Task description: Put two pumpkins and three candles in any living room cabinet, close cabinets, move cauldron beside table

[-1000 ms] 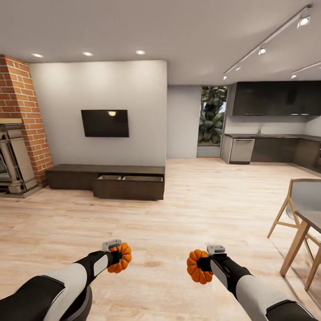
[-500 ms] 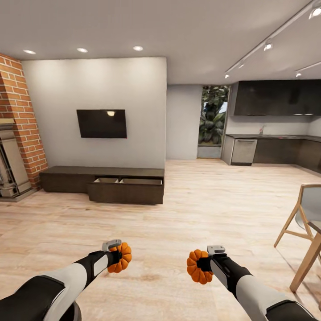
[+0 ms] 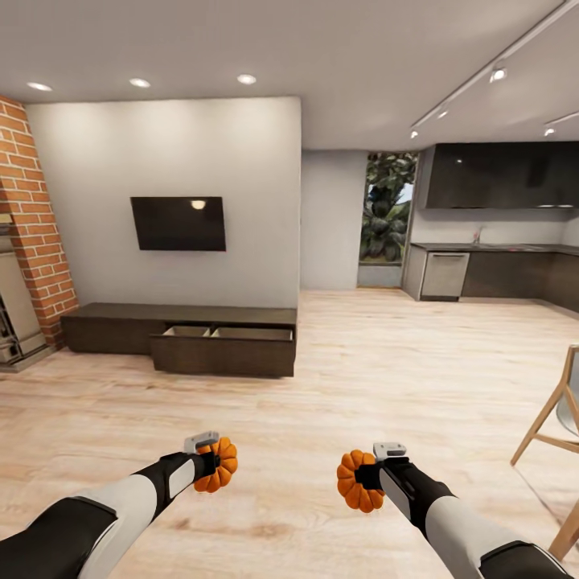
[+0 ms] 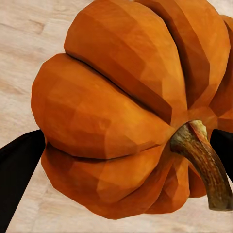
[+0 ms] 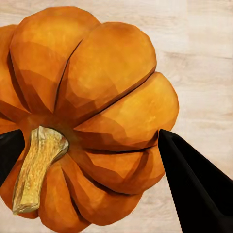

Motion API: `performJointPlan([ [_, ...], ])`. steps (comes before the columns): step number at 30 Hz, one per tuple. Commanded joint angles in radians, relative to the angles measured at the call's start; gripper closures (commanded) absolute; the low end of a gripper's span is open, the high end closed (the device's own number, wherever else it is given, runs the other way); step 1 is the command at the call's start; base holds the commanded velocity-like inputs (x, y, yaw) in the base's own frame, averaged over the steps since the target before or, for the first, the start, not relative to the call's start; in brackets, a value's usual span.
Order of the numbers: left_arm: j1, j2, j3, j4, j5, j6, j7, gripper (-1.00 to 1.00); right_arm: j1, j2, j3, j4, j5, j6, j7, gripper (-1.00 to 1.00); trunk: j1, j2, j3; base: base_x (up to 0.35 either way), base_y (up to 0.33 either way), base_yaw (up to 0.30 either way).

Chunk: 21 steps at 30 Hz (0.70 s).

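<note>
Head view across a living room with a wood floor (image 3: 362, 378), kitchen at far right. The left tool (image 3: 211, 463) is closed on one pumpkin (image 3: 219, 465); the right tool (image 3: 363, 476) is closed on the other pumpkin (image 3: 357, 481). Both pumpkins are carried low in front of the robot, above the floor and apart from each other.

Left wrist view: the pumpkin (image 4: 131, 107) sits between two dark fingers (image 4: 19, 170), its stem pointing toward the camera. Right wrist view: the second pumpkin (image 5: 92, 111) is likewise clamped, one finger (image 5: 194, 184) pressed against its side.

The cabinet (image 3: 181, 338) stands against the far wall under a wall-mounted TV (image 3: 178, 223), well apart from the robot. One drawer (image 3: 223, 344) at its right end is pulled out, showing a pale interior; whether anything lies in it cannot be told from here. A brick fireplace (image 3: 28, 241) lies at left, a chair (image 3: 555, 418) at right.

Progress, as judged: both pumpkins are in hand but not yet in the cabinet. Remaining work appears to be the approach to the open drawer, release of both pumpkins inside, the three candles, closing the cabinet, and placing the cauldron beside the table.
</note>
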Motion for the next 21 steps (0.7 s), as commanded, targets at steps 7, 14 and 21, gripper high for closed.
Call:
performJointPlan([
  [7, -0.001, -0.001, -0.008, 0.000, 0.009, 0.002, 0.002, 1.00, -0.001, 0.000, 0.008, -0.003, -0.010, 0.005, -0.010, 1.00, 0.001, -0.001, -0.001, 0.335, 0.000, 0.000],
  [14, -0.001, -0.001, -0.008, 0.000, 0.009, 0.002, 0.002, 1.00, -0.001, 0.000, 0.008, -0.003, -0.010, 0.005, -0.010, 1.00, 0.001, -0.001, -0.001, 0.335, 0.000, 0.000],
  [21, -0.001, -0.001, -0.008, 0.000, 0.009, 0.002, 0.002, 1.00, -0.001, 0.000, 0.008, -0.003, -0.010, 0.005, -0.010, 1.00, 0.001, -0.001, -0.001, 0.335, 0.000, 0.000],
])
